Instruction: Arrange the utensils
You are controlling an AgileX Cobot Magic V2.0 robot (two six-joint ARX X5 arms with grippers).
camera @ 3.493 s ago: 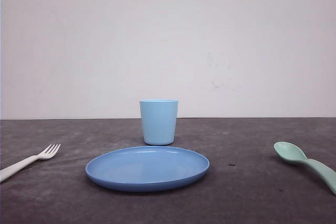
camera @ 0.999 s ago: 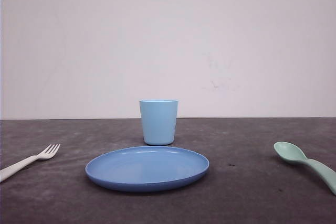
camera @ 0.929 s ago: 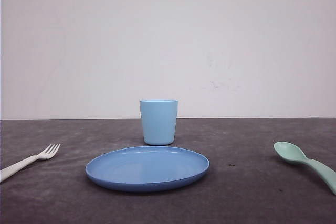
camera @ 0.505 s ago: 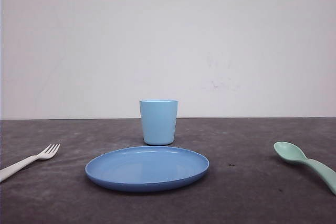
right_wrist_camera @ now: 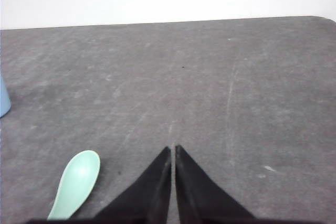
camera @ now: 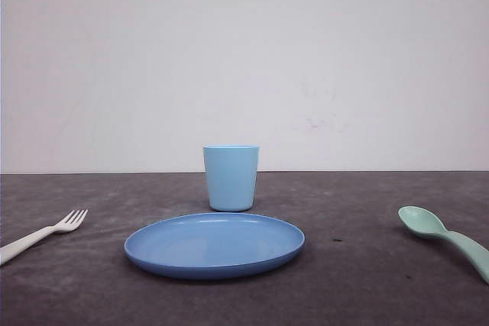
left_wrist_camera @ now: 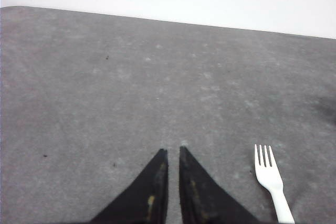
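Observation:
A small white fork [camera: 42, 233] lies on the dark table at the far left, tines pointing away. In the left wrist view the fork [left_wrist_camera: 271, 176] lies flat beside my left gripper [left_wrist_camera: 171, 150], which is shut with nothing between its black fingers. A mint-green spoon [camera: 445, 237] lies at the far right, bowl facing up. The right wrist view shows the spoon [right_wrist_camera: 76, 182] beside my right gripper [right_wrist_camera: 172, 148], which is also shut and holds nothing. Neither gripper touches a utensil.
A round blue plate [camera: 214, 245] sits at the table's middle front. A light blue cup [camera: 231, 177] stands upright just behind it, its edge showing as the cup [right_wrist_camera: 3, 98] in the right wrist view. A white wall rises behind the table.

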